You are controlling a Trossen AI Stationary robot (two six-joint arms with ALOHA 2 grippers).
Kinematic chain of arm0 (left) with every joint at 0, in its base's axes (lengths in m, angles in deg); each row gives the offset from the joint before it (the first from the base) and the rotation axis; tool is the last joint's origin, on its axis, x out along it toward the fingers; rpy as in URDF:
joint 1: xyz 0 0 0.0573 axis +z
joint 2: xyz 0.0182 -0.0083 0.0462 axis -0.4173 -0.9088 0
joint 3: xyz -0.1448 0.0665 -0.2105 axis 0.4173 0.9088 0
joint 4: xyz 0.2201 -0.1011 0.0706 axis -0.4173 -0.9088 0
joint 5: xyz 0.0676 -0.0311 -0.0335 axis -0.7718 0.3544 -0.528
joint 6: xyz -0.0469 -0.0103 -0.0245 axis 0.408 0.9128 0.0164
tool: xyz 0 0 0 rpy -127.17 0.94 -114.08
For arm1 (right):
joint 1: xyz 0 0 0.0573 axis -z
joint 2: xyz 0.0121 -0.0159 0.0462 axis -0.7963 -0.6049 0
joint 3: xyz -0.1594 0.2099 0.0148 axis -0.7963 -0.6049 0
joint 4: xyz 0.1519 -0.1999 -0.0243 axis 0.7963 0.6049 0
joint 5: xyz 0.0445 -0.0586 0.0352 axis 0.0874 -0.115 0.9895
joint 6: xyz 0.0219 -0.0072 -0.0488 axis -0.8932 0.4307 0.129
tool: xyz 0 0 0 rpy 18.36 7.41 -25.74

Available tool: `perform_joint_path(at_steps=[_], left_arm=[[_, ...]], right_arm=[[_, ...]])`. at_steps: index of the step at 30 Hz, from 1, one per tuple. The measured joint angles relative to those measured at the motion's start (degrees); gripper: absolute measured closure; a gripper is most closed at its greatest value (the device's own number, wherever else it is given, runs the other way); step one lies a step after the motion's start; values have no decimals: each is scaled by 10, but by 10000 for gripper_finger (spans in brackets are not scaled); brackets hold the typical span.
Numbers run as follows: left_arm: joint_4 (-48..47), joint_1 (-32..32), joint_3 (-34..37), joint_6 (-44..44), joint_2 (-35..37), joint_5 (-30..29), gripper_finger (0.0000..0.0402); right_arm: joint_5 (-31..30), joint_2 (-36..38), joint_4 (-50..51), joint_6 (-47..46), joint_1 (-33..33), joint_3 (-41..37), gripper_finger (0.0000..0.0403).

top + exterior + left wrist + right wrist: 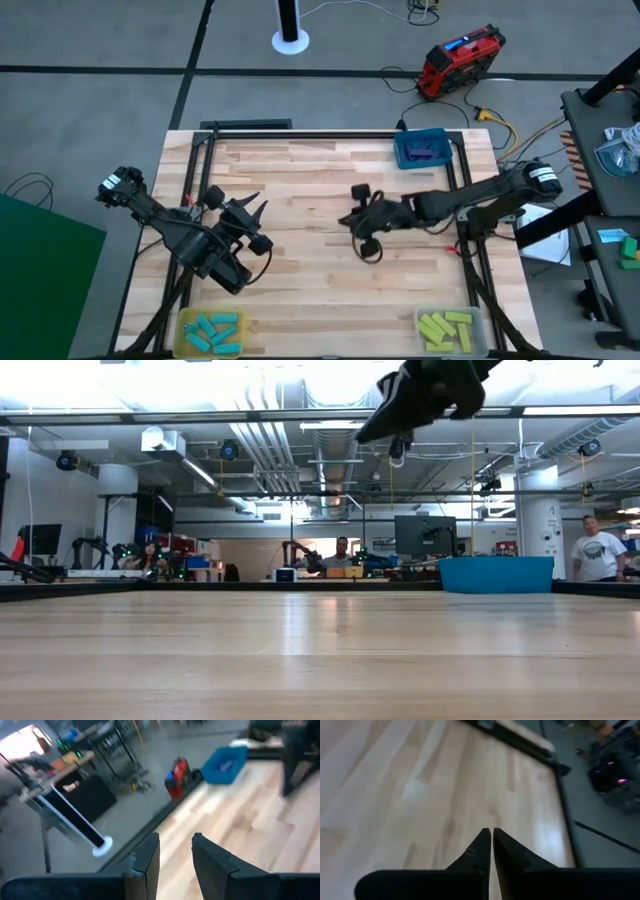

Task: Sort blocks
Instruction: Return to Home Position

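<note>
Cyan-blue blocks [213, 332] lie in a yellow tray [186, 322] at the table's near left corner. Yellow-green blocks [445, 328] lie in a tray [478, 322] at the near right. Dark purple blocks [428, 152] lie in a blue tray [403, 150] at the far right, which also shows in the left wrist view [226, 764]. My left gripper [250, 205] [176, 850] hovers open over the left half of the table, holding nothing. My right gripper [346, 220] [491, 834] is shut and empty above the table's middle.
The bare wooden tabletop [310, 180] lies between the trays, framed by a black rail [330, 133]. Beyond the far edge stand a red device [458, 58] and a white post [290, 25]. People show in the room behind [598, 550].
</note>
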Motion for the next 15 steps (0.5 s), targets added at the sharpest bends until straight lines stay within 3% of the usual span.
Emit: perform_joint_path(at_steps=[2, 7, 12, 15], left_arm=[[9, 1, 1, 6, 0, 7, 308], [35, 6, 1, 35, 0, -64, 308], [36, 26, 1, 85, 0, -143, 308], [26, 38, 2, 89, 0, -154, 308]], right_arm=[[0, 26, 5, 3, 13, -3, 390], [-39, 87, 6, -19, 44, -4, 390], [-62, 145, 2, -147, 53, 4, 390], [-51, 183, 5, -160, 52, -2, 390]])
